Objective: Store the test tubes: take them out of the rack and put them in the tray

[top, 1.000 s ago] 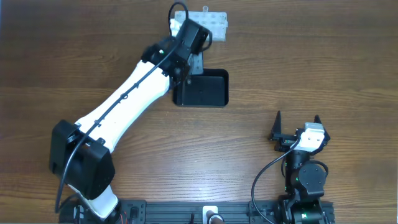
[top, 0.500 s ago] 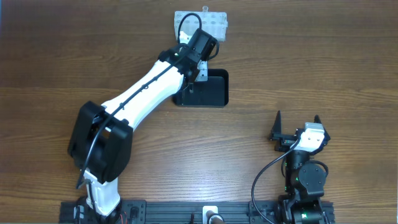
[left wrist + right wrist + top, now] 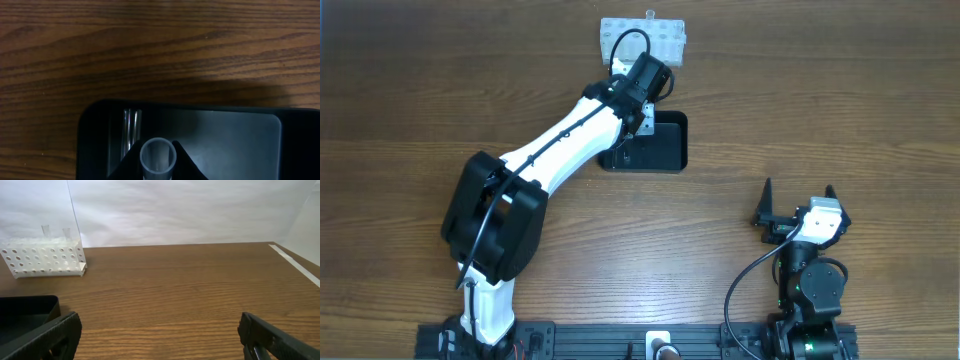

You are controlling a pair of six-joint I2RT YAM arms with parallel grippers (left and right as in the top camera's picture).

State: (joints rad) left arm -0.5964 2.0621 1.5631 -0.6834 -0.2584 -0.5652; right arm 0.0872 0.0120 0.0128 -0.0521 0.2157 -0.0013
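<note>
Clear plastic test tube (image 3: 158, 156), open mouth facing the wrist camera, is clamped between the fingers of the left claw (image 3: 158, 169). Directly beneath the claw is a black rectangular plastic tray (image 3: 95, 135); the claw hangs over its floor, toward one corner. A second clear tube (image 3: 131, 129) lies flat in the tray just beside the claw, along a side wall. Beyond the claw, past the tray's far edge, stands a white perforated plastic rack (image 3: 642, 38), with two upright clear tubes (image 3: 45, 230) poking from its top. The right claw (image 3: 799, 190) sits well apart from the left claw and tray, close to its own base, fingers spread wide and gripping nothing. A brown wood-grain table (image 3: 840, 90) lies under everything.
</note>
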